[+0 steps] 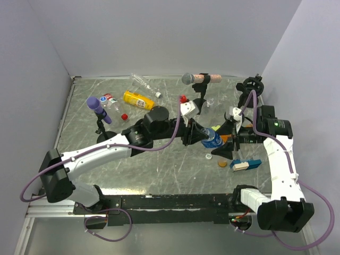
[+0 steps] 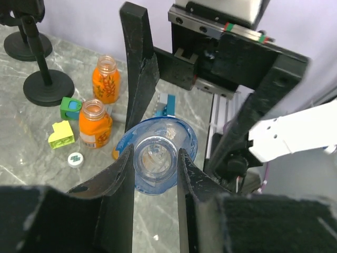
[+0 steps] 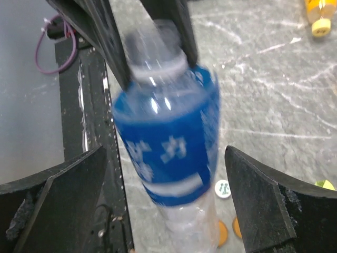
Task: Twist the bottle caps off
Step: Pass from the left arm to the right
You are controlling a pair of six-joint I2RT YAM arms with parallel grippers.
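Observation:
A clear bottle with a blue label is held above the table between both arms. My left gripper is shut on its neck; the mouth shows open, with no cap on it. My right gripper is open, its fingers standing wide on either side of the blurred bottle body, apart from it. Two stubby orange bottles stand uncapped on the table below. A white cap and an orange-brown cap lie loose near them. My left gripper and right gripper meet mid-table.
A yellow bottle, clear bottles and red caps lie at the back left. A purple-headed microphone and a grey-headed one stand on black stands. A yellow-green block and a blue-white block lie nearby.

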